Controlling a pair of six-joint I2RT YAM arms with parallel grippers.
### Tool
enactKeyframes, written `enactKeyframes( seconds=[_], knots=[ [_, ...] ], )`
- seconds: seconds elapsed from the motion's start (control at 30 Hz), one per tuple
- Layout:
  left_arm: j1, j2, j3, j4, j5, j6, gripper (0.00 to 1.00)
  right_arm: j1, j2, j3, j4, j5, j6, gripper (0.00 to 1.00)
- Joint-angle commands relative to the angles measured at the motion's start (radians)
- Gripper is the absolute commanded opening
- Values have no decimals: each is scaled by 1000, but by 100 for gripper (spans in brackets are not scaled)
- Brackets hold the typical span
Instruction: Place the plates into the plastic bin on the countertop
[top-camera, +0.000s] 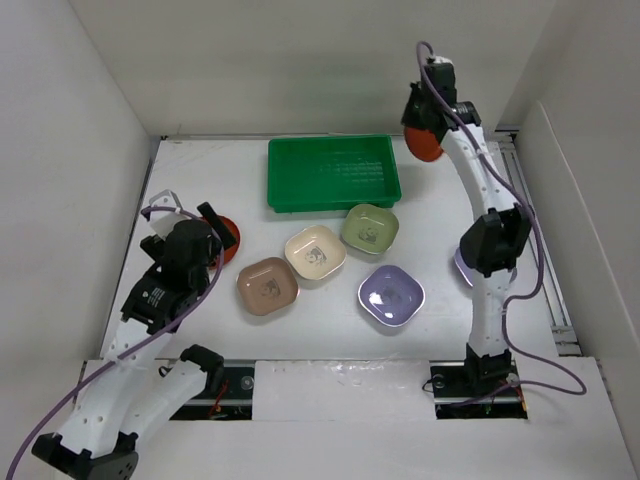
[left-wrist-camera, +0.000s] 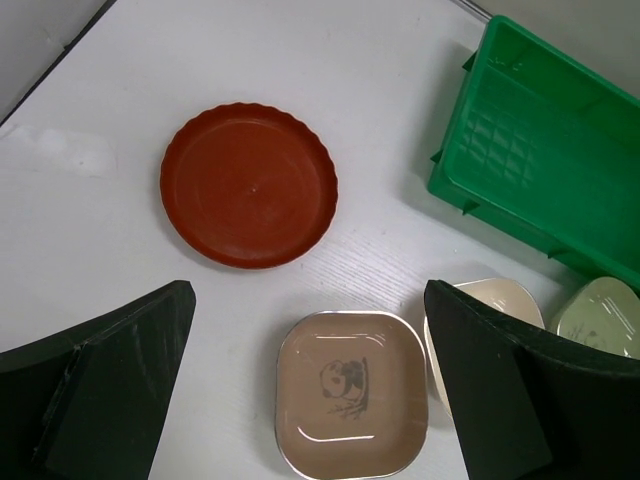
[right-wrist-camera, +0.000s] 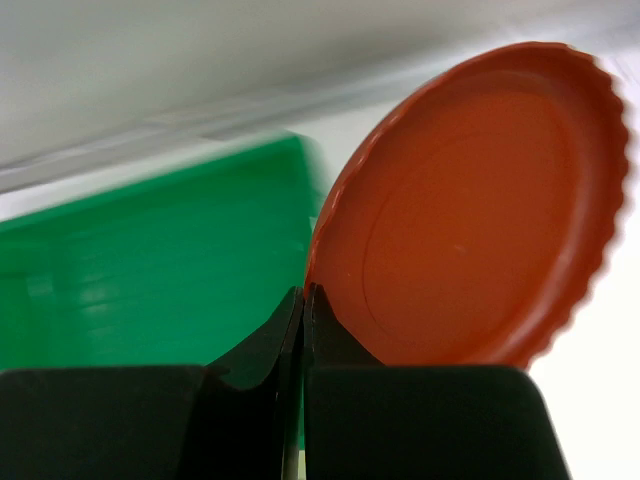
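No plate is in the plastic bin (top-camera: 333, 172) yet. The right gripper (right-wrist-camera: 303, 300) pinches one red plate (right-wrist-camera: 470, 210) by its rim beside the bin; the left gripper (left-wrist-camera: 308, 330), wide open, hovers over another red plate (left-wrist-camera: 249, 185)

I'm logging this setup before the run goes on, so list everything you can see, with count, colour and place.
bin: one, green, far middle of counter
lying red plate: one, red, counter's left side
held red plate: one, red, in the air right of bin
brown plate: one, pinkish-brown, near, left of centre
cream plate: one, cream, centre
olive plate: one, olive, before bin's right end
lavender plate: one, lavender, near, right of centre
hidden lavender plate: one, lavender, mostly behind right arm
counter: one, white
left gripper: black, open, above lying red plate
right gripper: black, shut on held red plate's rim
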Motion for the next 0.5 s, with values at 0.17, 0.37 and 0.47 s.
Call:
enactKeyframes(
  seconds=[0.17,0.37,0.47],
  knots=[
    [5,23,10,8,-32,-16,100,277,34,164,-9,-107,-217,0],
    [5,52,10,8,-41,-16,100,395,156,218,1,-65,-237,0],
    [5,52,19,8,-41,-16,100,420,205,227,35,-55,-237,0]
  ],
)
